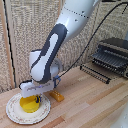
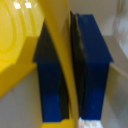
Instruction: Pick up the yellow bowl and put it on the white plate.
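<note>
The yellow bowl (image 1: pixel 28 104) sits low over the middle of the large white plate (image 1: pixel 15 114) at the exterior view's lower left; I cannot tell whether it touches the plate. My gripper (image 1: pixel 36 98) comes down onto the bowl's rim on the side toward the exterior view's right. In the wrist view the bowl's thin yellow rim (image 2: pixel 61 45) runs between the two dark blue fingers (image 2: pixel 92 65). The gripper (image 2: pixel 70 80) is shut on that rim. The rest of the bowl (image 2: pixel 17 40) fills one side of the wrist view.
A small orange-yellow block (image 1: pixel 56 95) lies on the wooden table (image 1: pixel 90 105) just beside the plate. A black wire rack and a dark toaster oven (image 1: pixel 112 54) stand at the back on the exterior view's right. A woven screen stands behind.
</note>
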Motion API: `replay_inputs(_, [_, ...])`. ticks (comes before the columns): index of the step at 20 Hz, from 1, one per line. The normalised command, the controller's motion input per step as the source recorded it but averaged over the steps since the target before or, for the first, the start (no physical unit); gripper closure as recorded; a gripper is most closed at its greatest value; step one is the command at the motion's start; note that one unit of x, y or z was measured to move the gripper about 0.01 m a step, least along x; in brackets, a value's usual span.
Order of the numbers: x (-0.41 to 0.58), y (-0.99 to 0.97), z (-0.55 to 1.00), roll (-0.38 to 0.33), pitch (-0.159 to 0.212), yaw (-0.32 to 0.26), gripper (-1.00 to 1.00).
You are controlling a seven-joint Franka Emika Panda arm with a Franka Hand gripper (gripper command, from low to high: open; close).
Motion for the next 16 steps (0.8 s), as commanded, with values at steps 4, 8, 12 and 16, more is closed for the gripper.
replay_inputs(4, [0.221,0.0,0.05,0.006,0.035,0.009,-1.0])
replay_inputs(8, [0.091,0.0,0.47,-0.005,0.147,-0.022,-1.0])
replay_inputs(12, [0.082,-0.01,0.71,-0.004,0.207,-0.069,-1.0])
replay_inputs(16, [0.167,-0.05,0.98,0.0,0.091,-0.041,-1.0])
